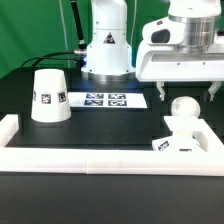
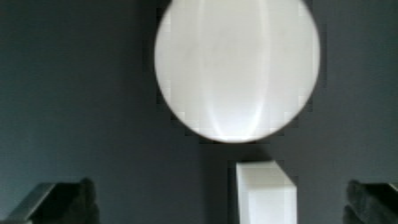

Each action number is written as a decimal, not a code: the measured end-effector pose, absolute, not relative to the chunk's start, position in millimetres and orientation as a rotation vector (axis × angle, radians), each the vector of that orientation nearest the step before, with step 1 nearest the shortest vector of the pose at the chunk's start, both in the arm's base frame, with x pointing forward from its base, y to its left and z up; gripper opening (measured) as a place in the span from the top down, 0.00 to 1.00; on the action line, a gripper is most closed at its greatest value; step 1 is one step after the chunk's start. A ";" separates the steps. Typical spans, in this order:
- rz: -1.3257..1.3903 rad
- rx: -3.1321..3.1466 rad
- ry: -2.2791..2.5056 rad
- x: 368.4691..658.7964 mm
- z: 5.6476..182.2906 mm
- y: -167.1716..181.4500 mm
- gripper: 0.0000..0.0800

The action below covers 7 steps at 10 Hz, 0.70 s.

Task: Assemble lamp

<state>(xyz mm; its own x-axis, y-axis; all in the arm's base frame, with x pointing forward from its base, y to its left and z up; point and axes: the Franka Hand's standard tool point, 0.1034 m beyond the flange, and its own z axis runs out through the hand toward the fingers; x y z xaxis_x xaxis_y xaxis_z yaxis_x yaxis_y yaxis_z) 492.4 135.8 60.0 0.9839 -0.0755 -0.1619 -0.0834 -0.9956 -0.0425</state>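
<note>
Nearest the camera in the exterior view is a long white rail (image 1: 100, 157). It's matte and boxy, with its ends turning up at 9 and 3 o'clock, and it fences in the front of the black worktop (image 1: 110, 128).

Just behind the rail, around 4 o'clock in the frame, is the lamp's base (image 1: 190, 143). It's a raised, matte white stand with black-and-white square tags (image 1: 160, 146) on its lower faces. The bulb (image 1: 183, 107) looks to be lying on the table behind it, a smooth white round-topped knob. In the wrist view the bulb (image 2: 237, 65) reads as a glossy-looking white oval against the dark surface, with a white block next to it that I can't pin down.

At 9 o'clock, well apart from the base, the shade (image 1: 50, 97) sits wide end down. It's a plain white truncated cone with square tags around its side, pattern only, no letters I can read.

Further back, about dead centre, the marker board (image 1: 105, 100) lies flat. It's a thin white strip printed with two rows of tags.

The claw (image 1: 188, 92) hangs at 12 o'clock from the bulb, spread wide. The dark fingers (image 2: 54, 200) sit way out on either side. It grips nothing, and I see no contact with the bulb.

At the far back, the arm's glossy white pedestal (image 1: 107, 50) has a small mark that's too tiny to read.
</note>
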 end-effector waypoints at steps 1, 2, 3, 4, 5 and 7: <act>0.313 -3.079 0.115 492.2 57.8 138.0 0.13; 0.435 -3.075 0.101 485.2 55.7 138.4 0.13; 0.539 -3.066 0.085 480.7 55.4 139.0 0.13; 0.661 -3.048 0.084 478.2 55.6 139.5 0.13; 0.774 -3.030 0.081 478.1 55.5 139.9 0.13; 0.918 -2.999 0.084 478.3 52.6 136.3 0.13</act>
